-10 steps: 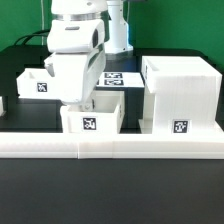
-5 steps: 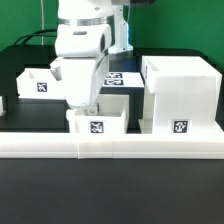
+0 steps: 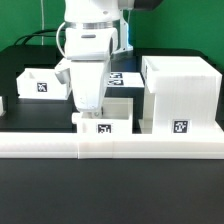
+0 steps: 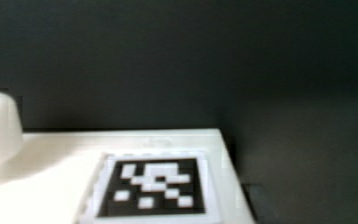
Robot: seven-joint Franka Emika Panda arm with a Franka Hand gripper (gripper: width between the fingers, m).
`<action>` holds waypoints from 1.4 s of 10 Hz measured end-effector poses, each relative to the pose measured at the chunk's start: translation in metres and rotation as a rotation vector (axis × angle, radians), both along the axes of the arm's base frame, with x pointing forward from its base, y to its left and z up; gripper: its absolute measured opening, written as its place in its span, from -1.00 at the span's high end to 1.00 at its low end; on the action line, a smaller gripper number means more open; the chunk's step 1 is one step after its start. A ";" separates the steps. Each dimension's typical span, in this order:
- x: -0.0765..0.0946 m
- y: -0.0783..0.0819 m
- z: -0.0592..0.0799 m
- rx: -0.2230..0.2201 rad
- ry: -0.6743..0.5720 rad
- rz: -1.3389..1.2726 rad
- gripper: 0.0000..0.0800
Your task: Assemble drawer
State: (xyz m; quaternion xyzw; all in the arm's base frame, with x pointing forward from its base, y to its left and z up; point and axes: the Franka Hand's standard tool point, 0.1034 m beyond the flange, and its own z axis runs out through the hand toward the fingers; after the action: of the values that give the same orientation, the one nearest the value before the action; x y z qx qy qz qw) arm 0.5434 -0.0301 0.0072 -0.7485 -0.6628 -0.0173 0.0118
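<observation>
— Item one, gripper (image 3: pixel 91 112)?
— Low over the small tray (image 3: pixel 106 126), at its back wall; fingers hidden, can't tell their spread.
— Drawer shell (image 3: pixel 180 95)?
— Beyond that tray from the gripper, just beside it.

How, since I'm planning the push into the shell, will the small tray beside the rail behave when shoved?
The tray looks like thin-walled, hollow plastic, so it is probably light yet fairly stiff. Its low, wide, flat-based shape suggests it would slide rather than tip or roll. The rail close alongside may guide it, though a corner could catch.
</observation>
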 end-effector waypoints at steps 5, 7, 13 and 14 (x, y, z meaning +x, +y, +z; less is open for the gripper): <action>0.002 0.007 0.000 -0.018 0.007 -0.009 0.89; 0.002 0.007 0.000 -0.018 0.008 -0.010 0.89; 0.005 0.008 0.006 -0.018 0.054 -0.013 0.89; 0.006 0.008 0.005 -0.018 0.049 -0.013 0.89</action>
State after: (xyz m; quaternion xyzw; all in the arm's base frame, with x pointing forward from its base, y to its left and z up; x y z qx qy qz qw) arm 0.5492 -0.0224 0.0126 -0.7532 -0.6574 0.0068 0.0211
